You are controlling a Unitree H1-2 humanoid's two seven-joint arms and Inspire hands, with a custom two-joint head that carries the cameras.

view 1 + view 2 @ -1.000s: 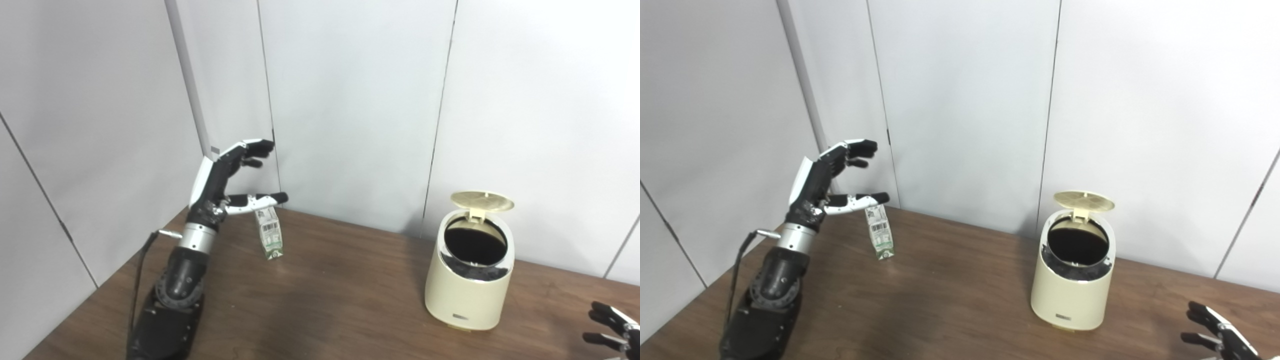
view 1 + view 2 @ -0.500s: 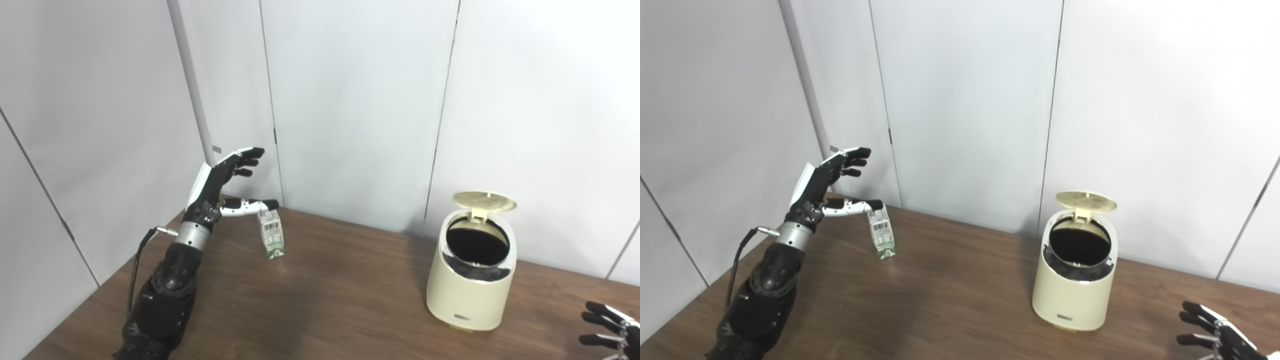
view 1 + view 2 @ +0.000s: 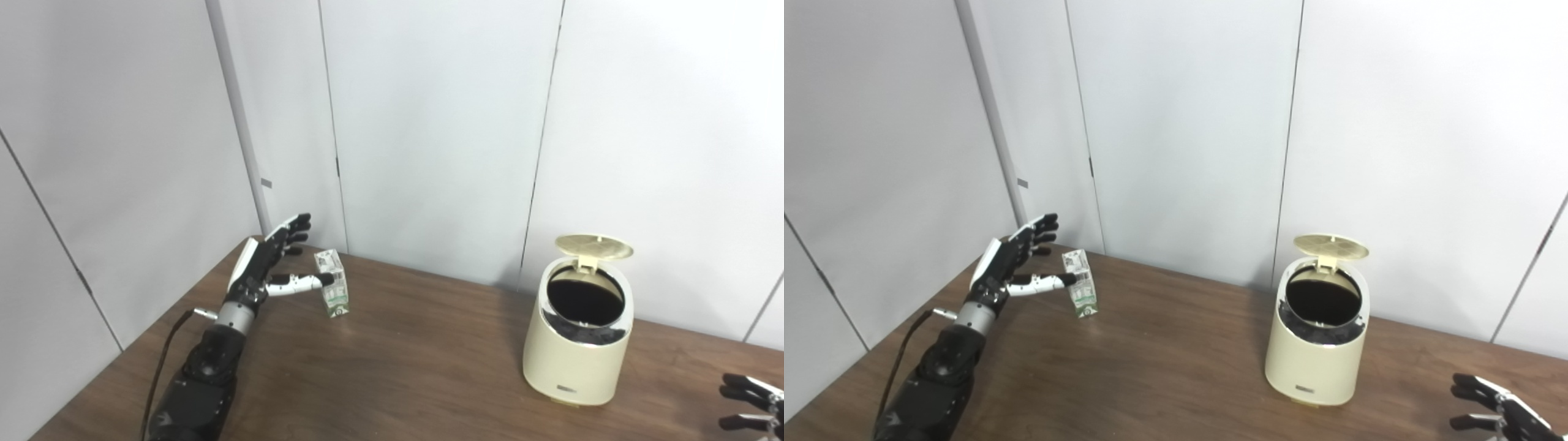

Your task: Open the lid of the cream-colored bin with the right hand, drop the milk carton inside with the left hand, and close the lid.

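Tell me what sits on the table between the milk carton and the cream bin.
Nothing: in both eye views only bare wooden table separates the milk carton from the cream bin.

The right hand (image 3: pixel 1494 409) sits at the bottom corner, cut off by the frame's edge, its dark fingers (image 3: pixel 744 384) and part of the black-and-white hand behind them showing. Over by the left hand (image 3: pixel 264 269), the thumb crosses the milk carton (image 3: pixel 331 292) and covers part of its side; whether it touches is too close to call. The carton's print is too small to read. Inside the bin (image 3: pixel 1315 343), just blackness, and the small label low on its front is illegible.
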